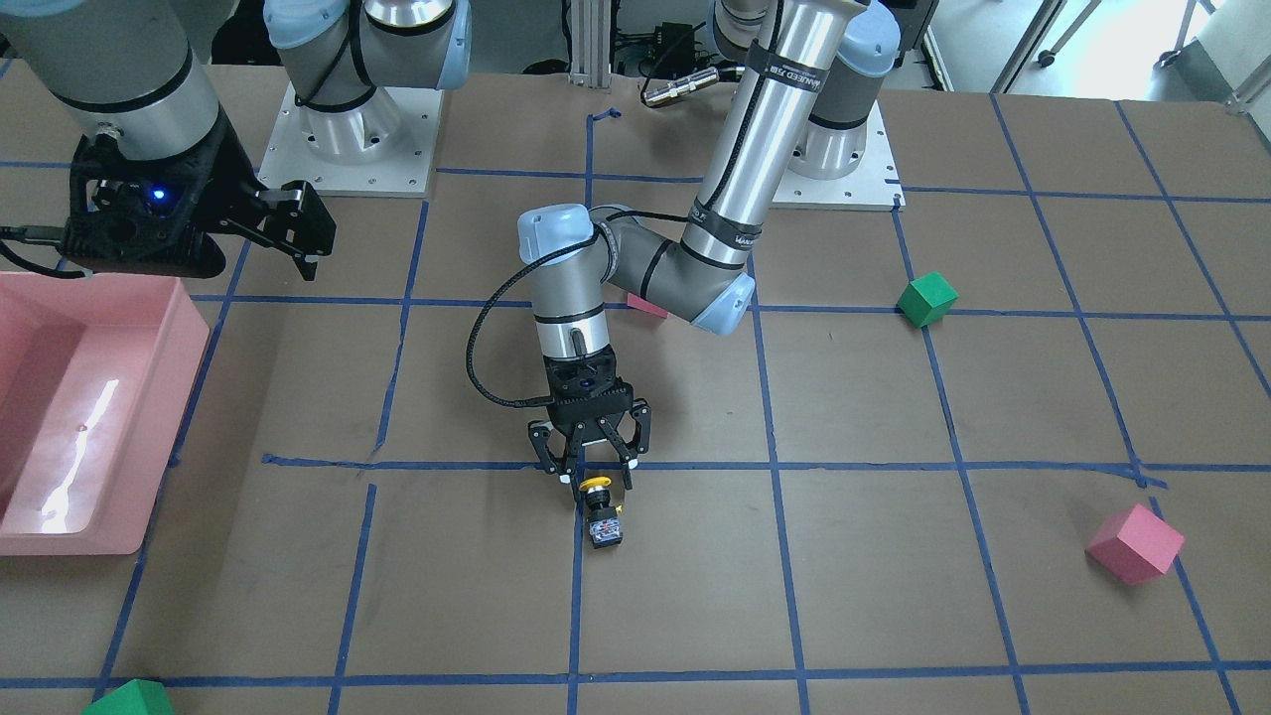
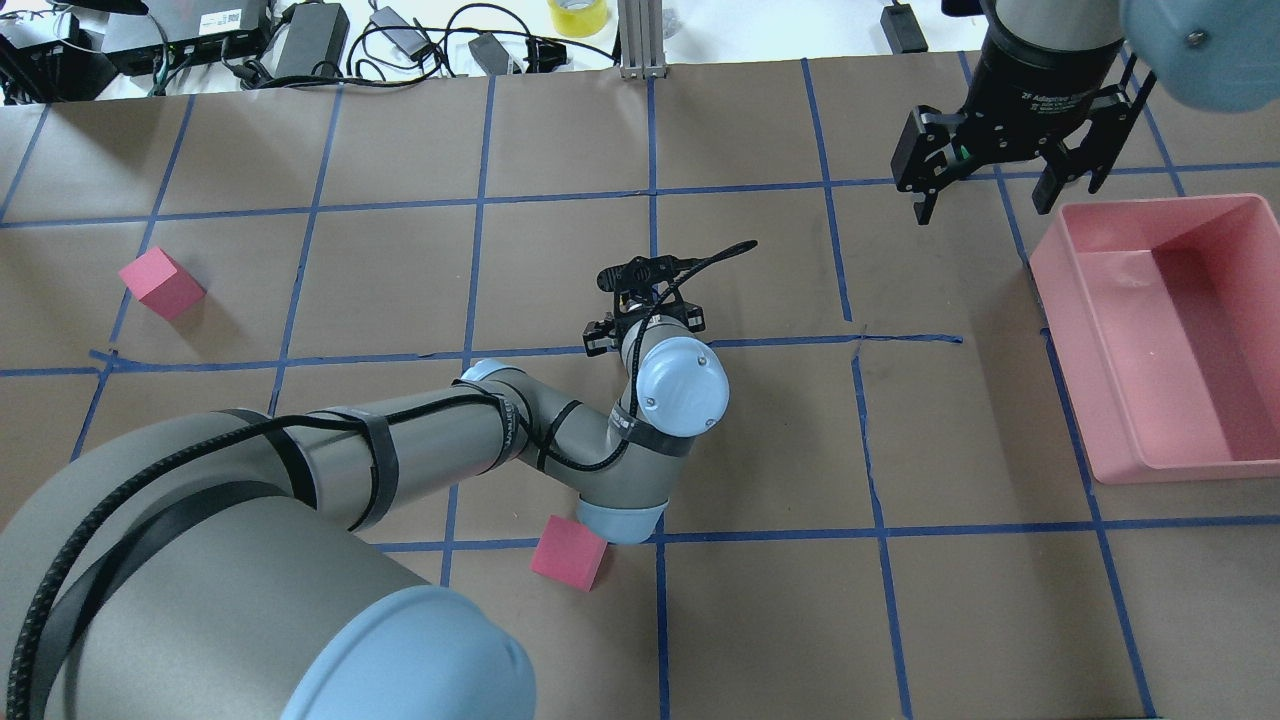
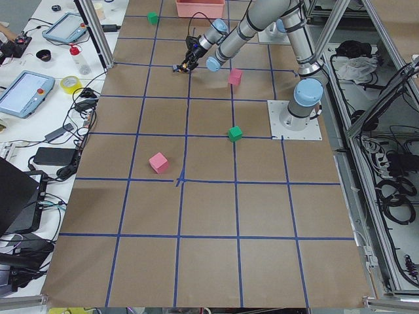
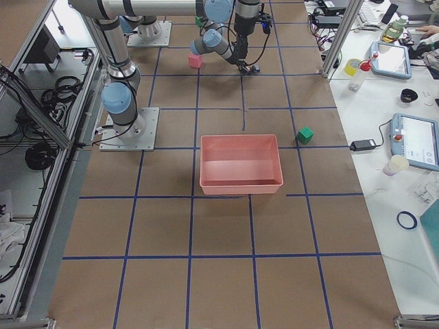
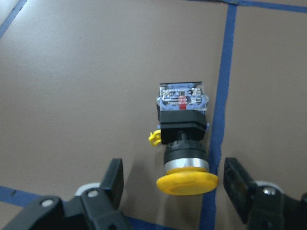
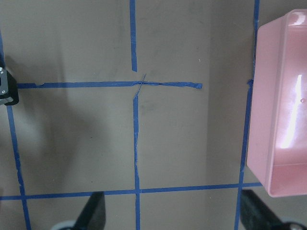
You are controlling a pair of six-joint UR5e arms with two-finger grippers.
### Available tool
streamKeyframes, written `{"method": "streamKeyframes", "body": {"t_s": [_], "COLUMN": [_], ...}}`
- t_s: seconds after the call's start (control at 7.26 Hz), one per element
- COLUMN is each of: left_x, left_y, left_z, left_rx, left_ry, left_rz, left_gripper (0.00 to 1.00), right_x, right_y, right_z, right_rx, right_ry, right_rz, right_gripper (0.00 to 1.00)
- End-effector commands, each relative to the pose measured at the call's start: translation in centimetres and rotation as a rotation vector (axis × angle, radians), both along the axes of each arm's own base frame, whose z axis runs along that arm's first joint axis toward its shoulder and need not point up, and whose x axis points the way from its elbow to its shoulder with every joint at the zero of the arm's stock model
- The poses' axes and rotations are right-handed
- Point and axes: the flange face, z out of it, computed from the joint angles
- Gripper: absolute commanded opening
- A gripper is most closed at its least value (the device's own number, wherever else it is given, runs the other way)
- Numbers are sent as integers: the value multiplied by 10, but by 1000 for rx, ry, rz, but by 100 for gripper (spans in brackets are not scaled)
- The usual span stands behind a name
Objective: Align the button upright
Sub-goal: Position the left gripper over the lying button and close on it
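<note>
The button (image 1: pixel 601 513) lies on its side on the brown table, on a blue tape line. Its yellow cap points at my left gripper and its grey contact block points away. The left wrist view shows the button (image 5: pixel 183 139) with its cap between the two spread fingers (image 5: pixel 112 181), which are starting to close on it. My left gripper (image 1: pixel 596 479) is open, low over the table, straddling the cap. The overhead view hides the button under the left wrist (image 2: pixel 680 385). My right gripper (image 2: pixel 985 195) is open and empty, held high near the pink bin.
A pink bin (image 2: pixel 1062 330) stands on the robot's right side. A pink cube (image 2: pixel 568 553) lies under the left elbow, and another pink cube (image 2: pixel 161 283) lies far left. A green cube (image 1: pixel 926 298) and a second green cube (image 1: pixel 129 700) lie apart.
</note>
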Motion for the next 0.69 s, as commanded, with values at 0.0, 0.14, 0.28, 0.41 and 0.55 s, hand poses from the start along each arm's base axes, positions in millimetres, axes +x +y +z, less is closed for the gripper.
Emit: {"method": "streamKeyframes", "body": {"t_s": [0.0, 0.14, 0.28, 0.41, 0.55], "left_x": [-1, -2, -2, -2, -2], "left_y": [0, 2, 2, 2, 2], "left_z": [0, 0, 0, 1, 2], "left_rx": [0, 0, 0, -2, -3], "left_ry": [1, 1, 1, 2, 1], "left_rz": [0, -3, -3, -3, -5], "left_gripper": [58, 55, 53, 47, 35], "right_x": [1, 0, 0, 0, 1], "right_y": [1, 0, 0, 1, 1], "right_z": [0, 0, 0, 0, 0], "right_rx": [1, 0, 0, 0, -4], "right_ry": [2, 0, 0, 0, 0], "right_rz": [2, 2, 0, 0, 2], "right_gripper": [100, 100, 100, 100, 100]}}
